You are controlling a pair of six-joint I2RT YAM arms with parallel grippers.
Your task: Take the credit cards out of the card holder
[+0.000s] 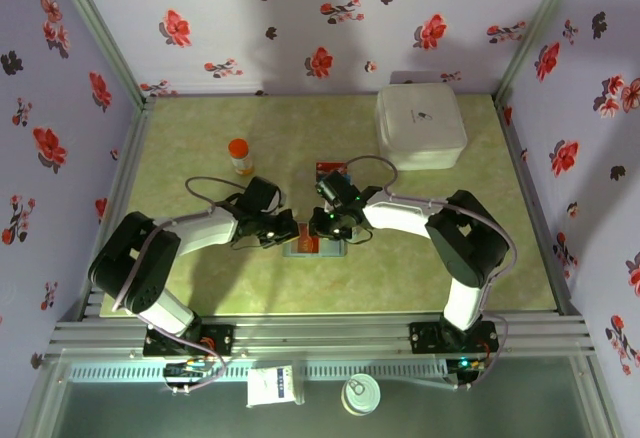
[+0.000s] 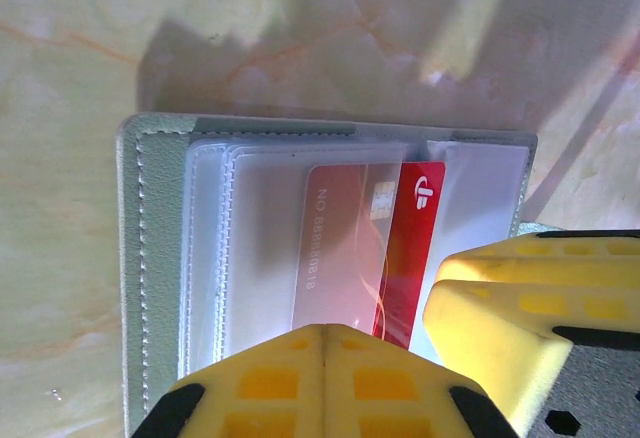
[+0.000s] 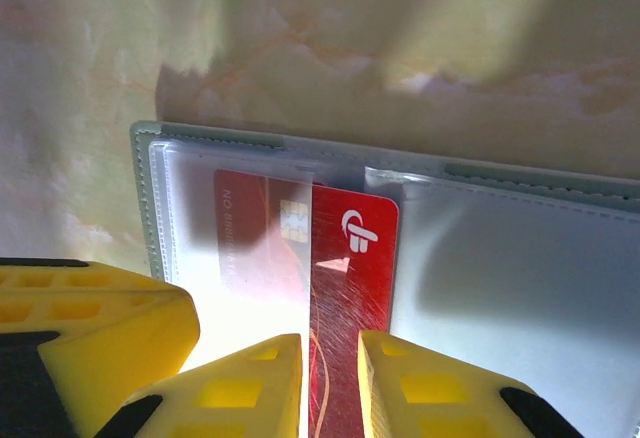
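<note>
Right gripper [image 3: 330, 358] had fingers slightly apart w/ red credit card [image 3: 350, 248] between them; pinched or not, I cannot tell. Left gripper [image 2: 325, 348], pressed together, touched card holder [image 2: 150, 258], lying open near centre of table [image 1: 200, 278], under both grippers.

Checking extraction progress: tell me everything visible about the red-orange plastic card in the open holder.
The red-orange rectangular plastic card lies flat, face up, glossy, with a white logo, a metallic chip and a number. Its chip half sits under a clear sleeve of the open grey bifold card holder; the logo half is bare. The right claw has its yellow fingers slightly apart over the near edge; contact cannot be judged. The shut left claw sits over the sleeved part.
</note>
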